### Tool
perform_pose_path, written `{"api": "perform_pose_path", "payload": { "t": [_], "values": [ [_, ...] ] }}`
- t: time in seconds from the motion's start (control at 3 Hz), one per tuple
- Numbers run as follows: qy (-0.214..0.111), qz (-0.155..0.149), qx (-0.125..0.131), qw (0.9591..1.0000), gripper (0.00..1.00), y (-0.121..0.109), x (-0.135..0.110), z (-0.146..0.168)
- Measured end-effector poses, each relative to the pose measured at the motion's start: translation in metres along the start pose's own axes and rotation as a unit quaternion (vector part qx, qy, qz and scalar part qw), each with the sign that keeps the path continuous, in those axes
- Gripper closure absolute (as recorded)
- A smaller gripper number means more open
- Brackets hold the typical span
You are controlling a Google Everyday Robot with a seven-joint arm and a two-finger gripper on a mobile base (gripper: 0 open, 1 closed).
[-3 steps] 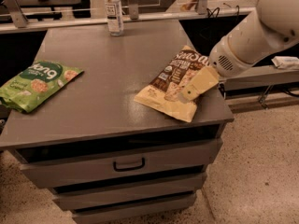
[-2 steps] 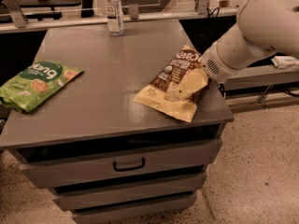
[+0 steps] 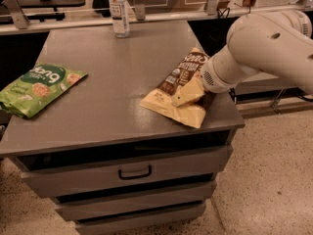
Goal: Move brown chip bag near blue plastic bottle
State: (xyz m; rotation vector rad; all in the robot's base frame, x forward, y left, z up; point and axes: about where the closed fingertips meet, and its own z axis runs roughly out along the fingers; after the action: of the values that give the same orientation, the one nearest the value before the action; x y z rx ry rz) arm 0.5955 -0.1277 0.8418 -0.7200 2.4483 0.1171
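A: While we're at it, where's the brown chip bag?
B: Front right of the cabinet top, dark brown upper, cream end. Gripper rests on it, not clamped yet.

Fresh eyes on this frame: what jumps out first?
The white arm reaches in from the right, its gripper at the brown chip bag near the grey cabinet's front right corner. A green snack bag lies at the left edge; the blue plastic bottle stands upright at the far edge, apart from both.
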Motion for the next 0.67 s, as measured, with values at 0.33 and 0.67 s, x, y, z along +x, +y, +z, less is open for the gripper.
{"api": "perform_pose_path", "payload": {
  "t": [0.33,0.67],
  "values": [
    [-0.016,0.013,-0.002,0.9998,0.4,-0.002,-0.003,0.003],
    [-0.042,0.013,-0.002,0.999,0.64,-0.01,-0.012,-0.013]
  ]
}}
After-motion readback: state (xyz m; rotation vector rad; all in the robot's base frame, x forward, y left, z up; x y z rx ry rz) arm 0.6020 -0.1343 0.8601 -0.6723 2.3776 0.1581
